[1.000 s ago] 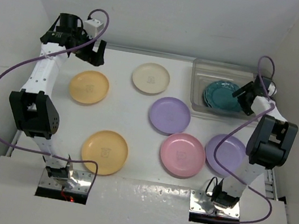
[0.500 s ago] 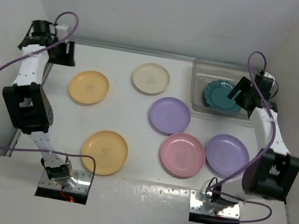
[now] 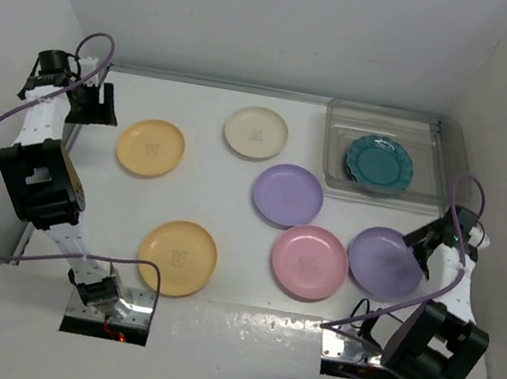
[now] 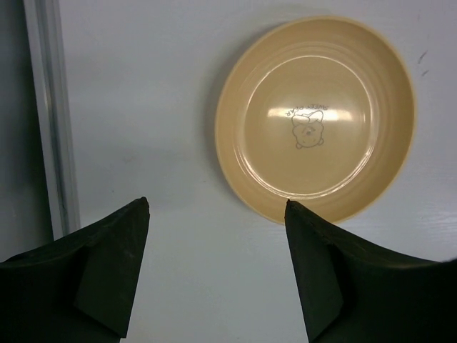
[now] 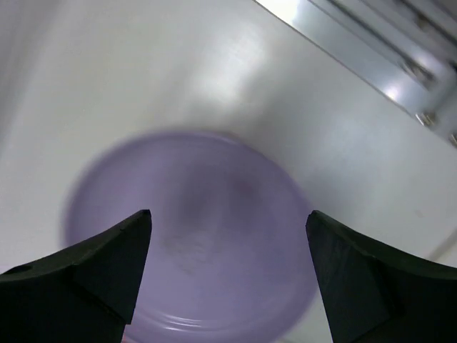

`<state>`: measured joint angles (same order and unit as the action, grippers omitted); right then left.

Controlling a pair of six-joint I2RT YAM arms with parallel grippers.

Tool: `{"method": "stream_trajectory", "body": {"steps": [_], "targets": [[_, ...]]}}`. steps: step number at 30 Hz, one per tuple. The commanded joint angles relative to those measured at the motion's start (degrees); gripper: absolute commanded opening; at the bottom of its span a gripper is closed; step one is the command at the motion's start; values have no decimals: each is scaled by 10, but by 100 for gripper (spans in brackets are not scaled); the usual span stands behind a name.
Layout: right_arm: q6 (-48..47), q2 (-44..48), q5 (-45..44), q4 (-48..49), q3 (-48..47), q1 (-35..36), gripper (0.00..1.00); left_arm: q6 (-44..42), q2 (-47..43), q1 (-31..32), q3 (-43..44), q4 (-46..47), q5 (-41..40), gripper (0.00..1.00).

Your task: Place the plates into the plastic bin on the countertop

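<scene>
teal plate [image 3: 380, 162] | in plastic bin [image 3: 339, 141] (top camera only)

The white table [image 3: 204, 196] carried a clear bin [image 3: 336, 137] in its far right corner. Left of the bin lay a cream plate [image 3: 255, 132], then an orange plate [image 3: 150, 147]. Nearer than the bin lay a lavender plate [image 3: 288, 194], a pink plate [image 3: 310, 261], a second lavender plate [image 3: 381, 263] and a second orange plate [image 3: 177, 257].
</scene>
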<state>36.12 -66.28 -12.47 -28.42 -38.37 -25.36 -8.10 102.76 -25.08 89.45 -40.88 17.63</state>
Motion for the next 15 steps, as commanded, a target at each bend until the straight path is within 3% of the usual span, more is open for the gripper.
{"method": "stream_trajectory", "body": {"steps": [1,7,8,10,15], "targets": [[52,39,-69,-57,42,-26,86,0,-41,-3,-4,22,19,78],[86,66,-73,8,153,-57,71,-12,-41,3,23,22,19,78],[77,68,-40,65,168,-59,65,-12,-41,9,23,22,19,78],[85,60,-40,86,175,-59,54,-12,-41,15,23,22,24,78],[85,20,-46,78,174,-72,49,-12,-62,15,3,22,29,78]]}}
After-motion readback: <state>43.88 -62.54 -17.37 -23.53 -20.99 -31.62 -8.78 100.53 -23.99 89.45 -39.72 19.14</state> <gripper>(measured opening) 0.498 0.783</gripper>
